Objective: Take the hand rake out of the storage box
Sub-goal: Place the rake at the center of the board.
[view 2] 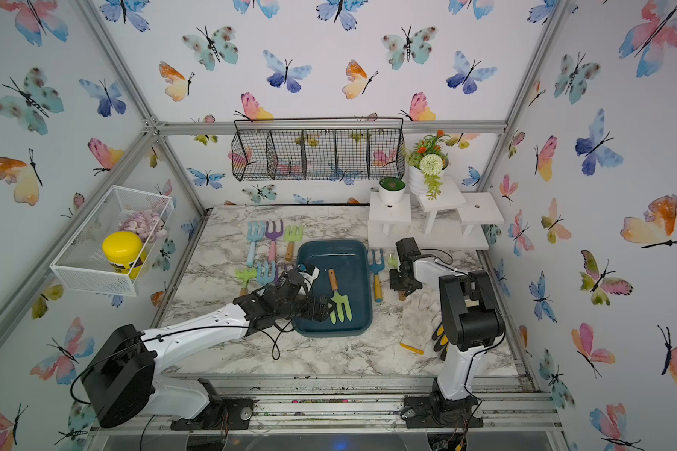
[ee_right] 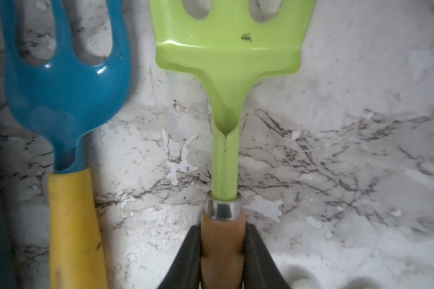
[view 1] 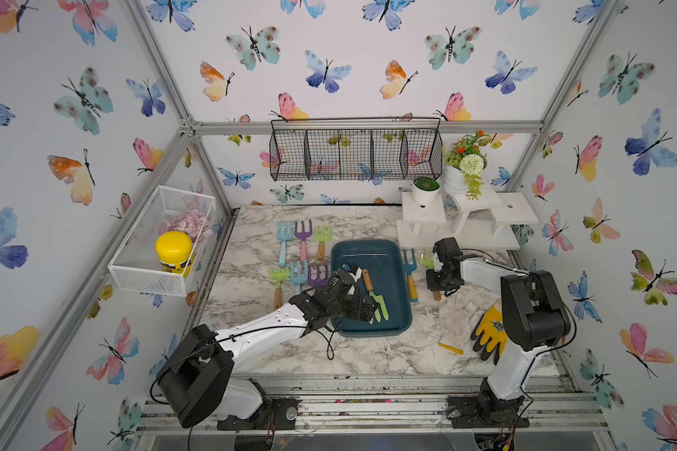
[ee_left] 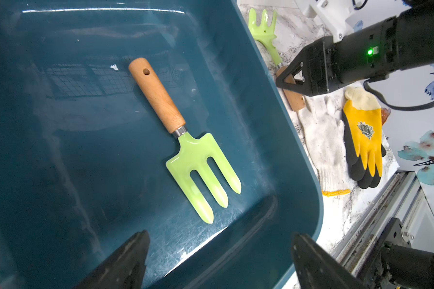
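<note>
My left claw [ee_left: 219, 240] hangs spread wide over the near end of the storage box [view 1: 391, 269], so the box's green hand rake [ee_left: 183, 135] sits just ahead of it. That rake lies flat on the box floor, prongs toward the near end, wooden handle toward the far end, with nothing gripping it. Outside the box, to its right, my right claw [ee_right: 223, 232] pinches the wooden handle of another green rake [ee_right: 226, 62] beside a blue fork [ee_right: 65, 87]. I judge it is handling that rake.
</note>
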Motion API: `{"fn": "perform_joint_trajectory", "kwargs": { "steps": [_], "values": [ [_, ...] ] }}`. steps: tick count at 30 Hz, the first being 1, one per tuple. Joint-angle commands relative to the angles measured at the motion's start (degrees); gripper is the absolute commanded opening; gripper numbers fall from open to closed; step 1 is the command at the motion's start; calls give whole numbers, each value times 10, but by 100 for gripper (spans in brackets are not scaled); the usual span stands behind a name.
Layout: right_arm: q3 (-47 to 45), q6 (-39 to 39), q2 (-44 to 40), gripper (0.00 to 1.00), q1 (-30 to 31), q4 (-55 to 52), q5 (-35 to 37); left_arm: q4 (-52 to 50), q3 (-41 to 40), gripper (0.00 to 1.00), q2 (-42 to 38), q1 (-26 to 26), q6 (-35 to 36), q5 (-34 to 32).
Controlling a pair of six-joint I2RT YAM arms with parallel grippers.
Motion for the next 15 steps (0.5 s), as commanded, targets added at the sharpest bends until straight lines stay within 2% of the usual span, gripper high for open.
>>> {"fn": "perform_joint_trajectory", "kwargs": {
  "steps": [1,6,15],
  "values": [
    [0,-7,6,27,-1,6,-25,-10,-1,94,-11,-4,-1,4],
    [2,-6,6,31,-1,2,-30,-12,0,94,-13,-6,-1,1],
    [2,5,-19,52,-1,-10,-7,-19,5,94,-13,-6,-2,0]
  ]
}}
